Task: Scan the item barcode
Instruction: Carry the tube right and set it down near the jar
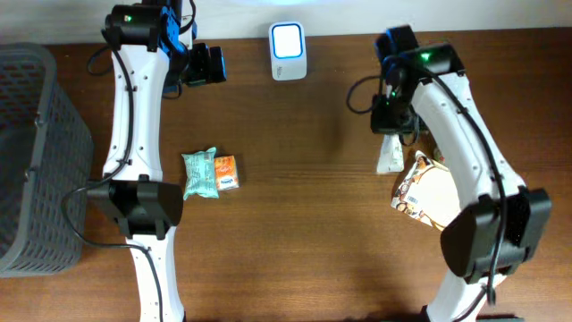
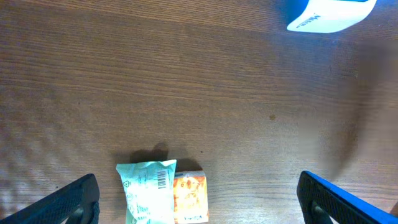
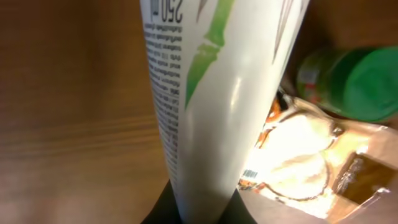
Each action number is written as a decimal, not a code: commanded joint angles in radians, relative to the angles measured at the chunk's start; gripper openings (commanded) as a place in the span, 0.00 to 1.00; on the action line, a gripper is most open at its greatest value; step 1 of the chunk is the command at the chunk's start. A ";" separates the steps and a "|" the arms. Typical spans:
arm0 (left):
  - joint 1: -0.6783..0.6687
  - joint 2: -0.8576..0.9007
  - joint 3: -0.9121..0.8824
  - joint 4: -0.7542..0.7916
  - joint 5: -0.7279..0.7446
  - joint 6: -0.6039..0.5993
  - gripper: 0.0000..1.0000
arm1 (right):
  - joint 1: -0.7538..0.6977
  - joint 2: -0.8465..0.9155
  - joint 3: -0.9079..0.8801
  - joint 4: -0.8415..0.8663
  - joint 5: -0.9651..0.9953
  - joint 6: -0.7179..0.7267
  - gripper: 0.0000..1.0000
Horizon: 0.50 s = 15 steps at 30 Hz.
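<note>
Dark wood-grain table, pale strip beyond its far edge, grey slatted basket at left.

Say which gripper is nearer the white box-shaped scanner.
Left. The left gripper hangs open beside the white box-shaped scanner; the right gripper, shut on a white plastic tube, is farther, on its other side.

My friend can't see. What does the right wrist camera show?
A white tube with green bamboo print fills the middle, pinched at the picture's bottom by the right gripper. Behind it are a green-capped container and a snack packet on the wooden table.
</note>
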 commanded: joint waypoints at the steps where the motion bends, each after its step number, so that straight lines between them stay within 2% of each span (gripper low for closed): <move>1: -0.001 -0.018 0.010 0.002 -0.008 0.009 0.99 | -0.093 -0.001 -0.146 0.129 -0.112 0.046 0.04; 8: -0.001 -0.018 0.010 0.002 -0.008 0.009 0.99 | -0.238 -0.001 -0.400 0.439 -0.152 0.063 0.06; 9: -0.001 -0.018 0.010 0.003 -0.008 0.009 0.99 | -0.247 -0.001 -0.418 0.451 -0.152 0.063 0.16; 13: -0.001 -0.018 0.010 0.002 -0.008 0.009 0.99 | -0.256 -0.002 -0.424 0.447 -0.150 0.063 0.38; 15: -0.001 -0.018 0.010 -0.018 -0.095 0.009 0.99 | -0.256 -0.003 -0.392 0.413 -0.214 -0.002 0.45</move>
